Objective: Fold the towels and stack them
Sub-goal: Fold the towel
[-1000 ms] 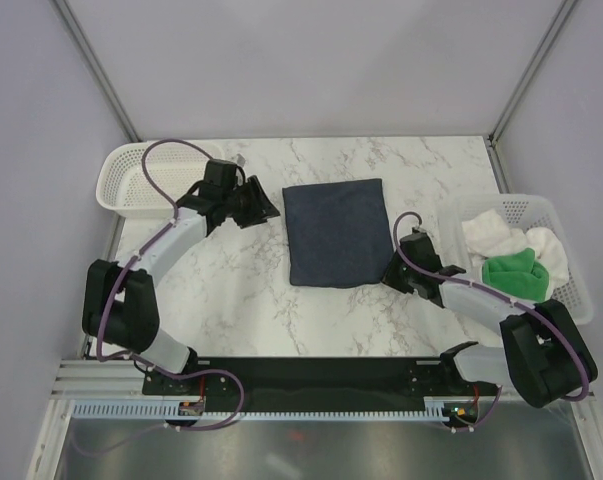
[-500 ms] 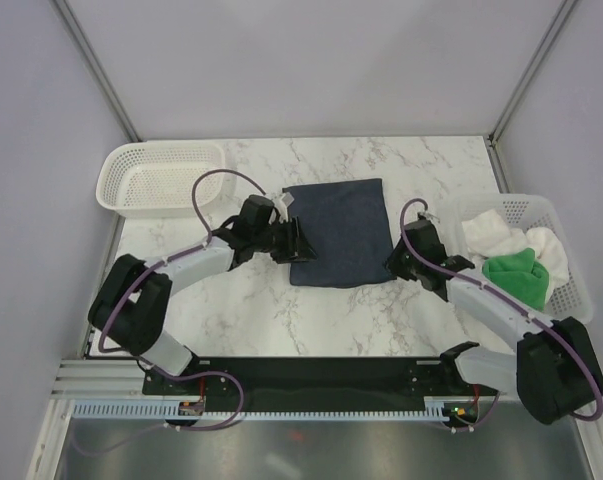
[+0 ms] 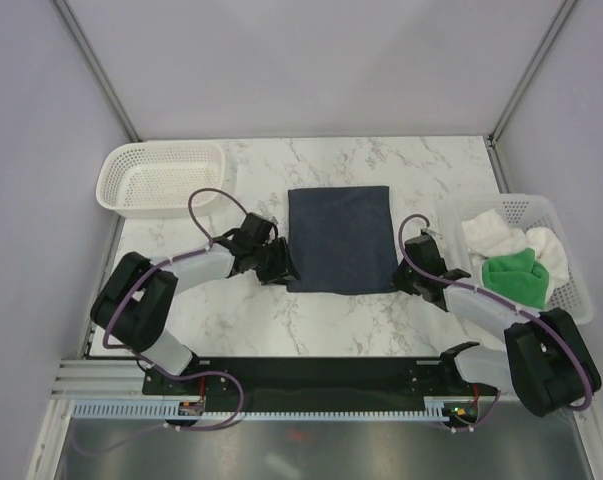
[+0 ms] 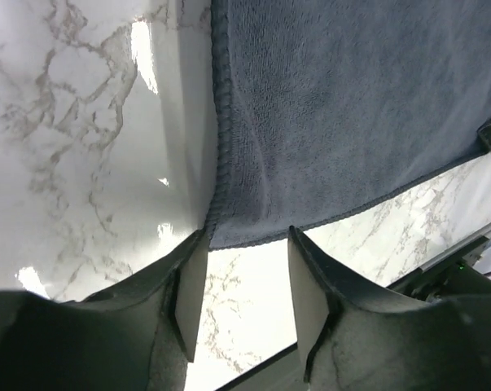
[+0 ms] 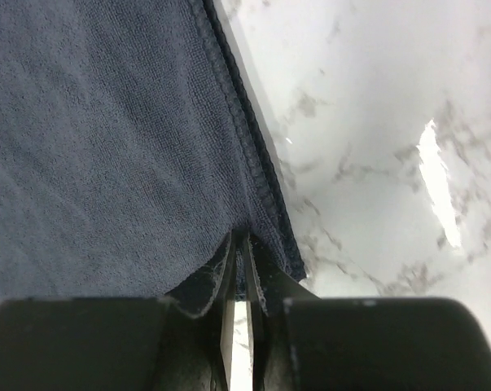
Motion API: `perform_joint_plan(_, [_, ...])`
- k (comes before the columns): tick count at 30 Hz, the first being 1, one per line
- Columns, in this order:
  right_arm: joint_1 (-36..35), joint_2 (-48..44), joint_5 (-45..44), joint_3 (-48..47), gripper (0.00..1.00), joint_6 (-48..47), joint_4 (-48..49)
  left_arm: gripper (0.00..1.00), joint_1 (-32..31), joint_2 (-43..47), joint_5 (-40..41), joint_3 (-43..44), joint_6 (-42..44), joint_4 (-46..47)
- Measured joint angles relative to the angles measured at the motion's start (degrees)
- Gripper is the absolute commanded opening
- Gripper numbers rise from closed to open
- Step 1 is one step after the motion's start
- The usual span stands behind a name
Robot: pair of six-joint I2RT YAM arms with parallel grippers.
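Note:
A dark blue folded towel [image 3: 339,238] lies flat in the middle of the marble table. My left gripper [image 3: 281,270] is open, its jaws straddling the towel's near left corner [image 4: 229,232] just above the table. My right gripper [image 3: 402,277] is shut on the towel's near right corner [image 5: 261,244]; the cloth edge is pinched between the thin fingertips. White and green towels [image 3: 516,262] sit piled in the basket on the right.
An empty white basket [image 3: 161,177] stands at the back left. A white basket [image 3: 571,290] with unfolded towels stands at the right edge. Grey walls enclose the table on three sides.
My left arm swung from near the left basket down to the towel's near left corner. My right gripper closed in on the near right corner. The towel shifted slightly toward the front.

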State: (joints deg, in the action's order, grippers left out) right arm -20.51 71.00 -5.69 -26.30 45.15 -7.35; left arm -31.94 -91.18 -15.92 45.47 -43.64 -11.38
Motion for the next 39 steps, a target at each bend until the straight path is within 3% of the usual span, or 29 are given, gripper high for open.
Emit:
perform_joint_plan(3, [0.0,-4.1,0.1,1.6,0.24,1.0,-2.5,0.62,0.6,2.5,0.0,1.1,0.0,-2.7])
perform_joint_plan(6, [0.1,-5.7,0.5,-1.6,0.44,0.4,-7.1,0.65,2.0,3.1,-2.3,6.8,1.8,-5.0])
perform_joint_plan(7, [0.3,-5.2,0.6,-3.8,0.55,-0.2,-8.5,0.64,2.9,2.6,-3.0,10.5,3.2,-6.4])
perform_joint_plan(11, [3.2,3.3,3.6,-20.1,0.60,-6.3,-9.7,0.63,7.8,-2.4,-4.9,26.4,8.9,-7.2])
perform_joint_plan(17, [9.9,25.6,14.2,-44.1,0.60,-18.5,-7.9,0.62,14.1,-15.5,-7.1,42.6,18.2,-6.3])
perform_joint_plan(27, [18.2,49.0,25.1,-67.6,0.57,-33.7,-14.1,0.66,14.8,-33.4,-12.2,52.2,29.2,-10.6])
perform_joint_plan(34, [18.6,59.1,28.7,-76.0,0.55,-39.6,-17.8,0.66,14.8,-41.9,-14.2,64.7,33.3,-14.2])
perform_joint_plan(39, [19.6,62.1,30.8,-78.7,0.55,-41.6,-18.9,0.68,15.2,-44.4,-14.2,67.4,34.7,-16.1])
